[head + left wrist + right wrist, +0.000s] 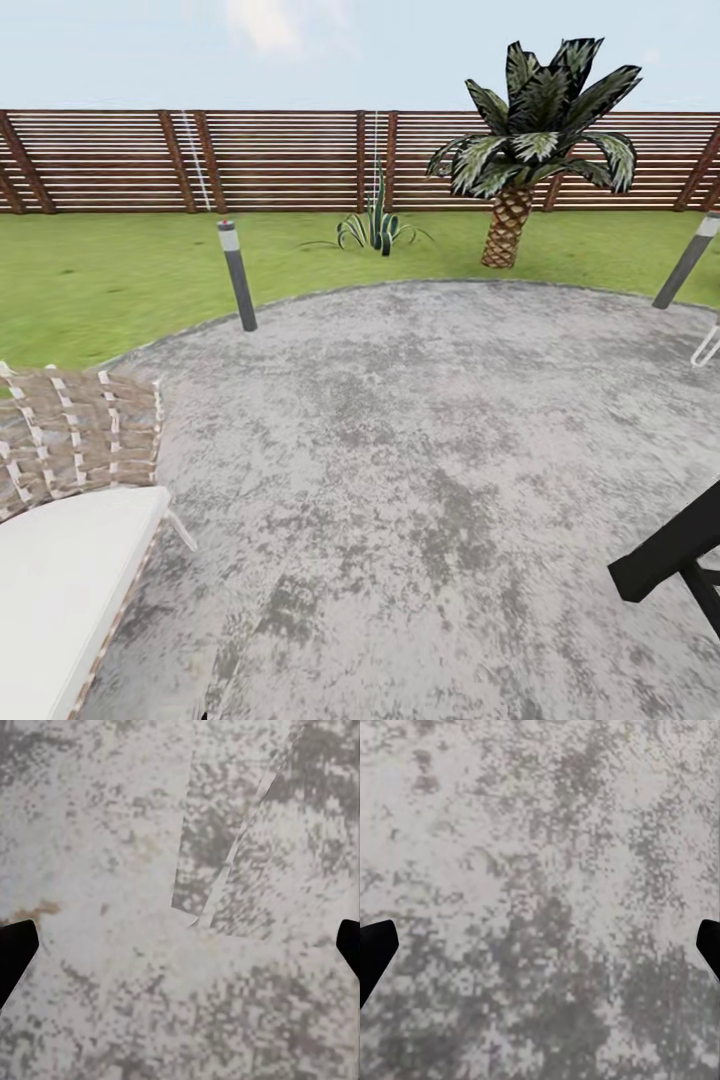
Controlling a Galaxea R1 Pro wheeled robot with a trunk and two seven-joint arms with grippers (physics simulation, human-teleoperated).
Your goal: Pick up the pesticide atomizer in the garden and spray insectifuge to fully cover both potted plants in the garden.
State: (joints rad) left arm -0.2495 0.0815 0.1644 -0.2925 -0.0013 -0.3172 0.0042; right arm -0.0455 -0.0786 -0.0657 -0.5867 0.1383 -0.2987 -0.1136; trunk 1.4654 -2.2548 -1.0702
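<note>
The pesticide atomizer is out of view. Ahead of me in the head view lies the garden's round grey mottled patio (420,450), with lawn (100,280) behind it. A low rosette of narrow pointed green leaves (375,230) grows on the grass near the fence; I cannot tell whether it is one of the potted plants. My left gripper (180,949) is open over bare paving, its dark fingertips (15,952) far apart at the picture's edges. My right gripper (540,949) is open too, above mottled paving, holding nothing.
A wicker chair (70,440) with a white cushion (60,590) stands at the near left. Two grey bollard lamps (237,275) (688,260) mark the patio's rim. A palm tree (520,150) rises before the slatted fence (280,160). A black angular bar (665,555) juts in at lower right.
</note>
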